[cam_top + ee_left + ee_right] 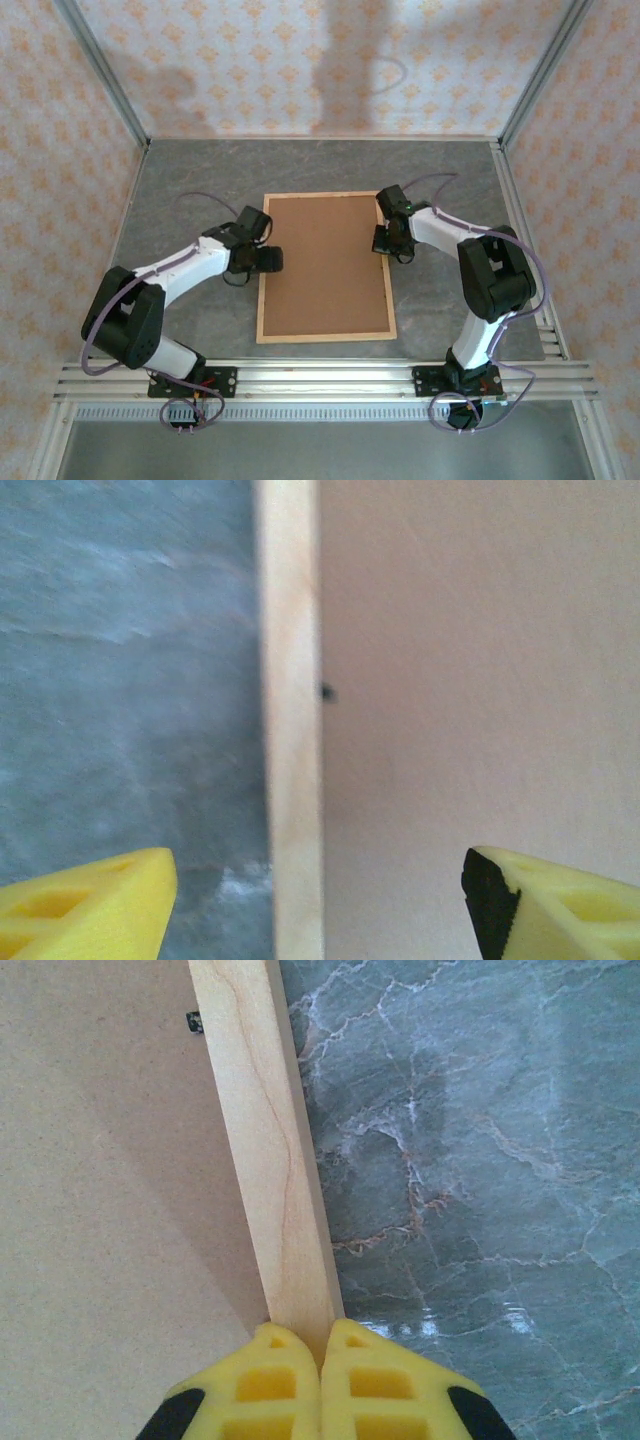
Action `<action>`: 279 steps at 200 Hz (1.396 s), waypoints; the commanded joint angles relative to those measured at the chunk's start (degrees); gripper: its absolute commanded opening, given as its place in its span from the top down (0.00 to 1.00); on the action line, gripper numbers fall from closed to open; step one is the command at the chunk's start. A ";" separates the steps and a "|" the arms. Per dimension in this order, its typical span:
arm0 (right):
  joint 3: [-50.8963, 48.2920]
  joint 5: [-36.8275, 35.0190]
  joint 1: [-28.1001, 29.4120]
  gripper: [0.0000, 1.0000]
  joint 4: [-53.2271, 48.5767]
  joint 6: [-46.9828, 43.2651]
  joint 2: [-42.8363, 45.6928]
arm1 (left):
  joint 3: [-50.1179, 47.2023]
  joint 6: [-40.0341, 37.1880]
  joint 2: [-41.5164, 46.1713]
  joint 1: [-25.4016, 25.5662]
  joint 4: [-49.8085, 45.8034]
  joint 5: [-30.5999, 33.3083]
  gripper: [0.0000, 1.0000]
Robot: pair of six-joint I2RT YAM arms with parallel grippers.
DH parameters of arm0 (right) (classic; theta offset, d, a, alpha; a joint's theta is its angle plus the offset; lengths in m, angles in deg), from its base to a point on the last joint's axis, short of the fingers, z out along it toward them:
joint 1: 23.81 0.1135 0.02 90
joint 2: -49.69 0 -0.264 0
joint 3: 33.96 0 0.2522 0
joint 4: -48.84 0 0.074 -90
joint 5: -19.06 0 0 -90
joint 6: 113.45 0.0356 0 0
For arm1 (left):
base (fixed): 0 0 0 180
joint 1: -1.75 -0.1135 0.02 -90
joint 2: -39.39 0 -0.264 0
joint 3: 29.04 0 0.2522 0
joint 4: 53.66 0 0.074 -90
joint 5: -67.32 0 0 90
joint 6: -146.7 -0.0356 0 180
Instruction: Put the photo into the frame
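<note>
Evidently the work is at the closing-up stage. The grey marbled table (440, 170) carries the frame (325, 337), which lies flat between the two grippers. A brown backing board (325, 265) fills its opening, so whether the photo already lies beneath it cannot be told.

The left gripper (320, 880) hangs over the frame's left rail with its jaws wide apart and nothing between them. One yellow finger is outboard over the table and the other inboard over the board, so the rail runs straight down the gap. The right gripper (322, 1345) is fully closed and holds nothing. Its joined tips sit on the right rail, with the board just to its left and bare table to its right, and it looks to be pinning the frame down.

A small black tab (327, 692) shows ahead of the left fingers, at the seam of rail and board. Another (194, 1022) lies ahead of the right tips.

The next move probably calls for lowering the open left fingers onto that tab to secure the board, while the right keeps the frame from sliding.
</note>
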State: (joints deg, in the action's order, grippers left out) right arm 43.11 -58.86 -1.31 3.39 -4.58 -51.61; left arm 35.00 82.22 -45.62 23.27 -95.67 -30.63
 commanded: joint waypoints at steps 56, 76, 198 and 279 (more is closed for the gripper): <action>0.06 1.67 0.47 1.00 -2.16 -1.58 -2.14 | 18.72 -4.27 -14.71 -7.89 -3.05 6.08 0.48; 0.14 2.39 0.25 1.00 -1.99 -1.92 -2.58 | 23.26 -5.94 -18.90 -8.66 -4.98 6.65 0.53; -0.16 3.74 -0.54 1.00 -1.37 -2.63 -3.91 | 35.75 -9.35 -32.69 -9.56 -8.33 1.24 0.63; -0.56 3.83 -0.61 1.00 -1.37 -2.83 -4.07 | 37.42 -9.46 -36.69 -9.52 -7.87 0.54 0.66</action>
State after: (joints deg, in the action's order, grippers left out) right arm 43.54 -56.94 -2.12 3.00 -7.20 -52.09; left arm 71.32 74.07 -79.06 14.00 -102.88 -29.75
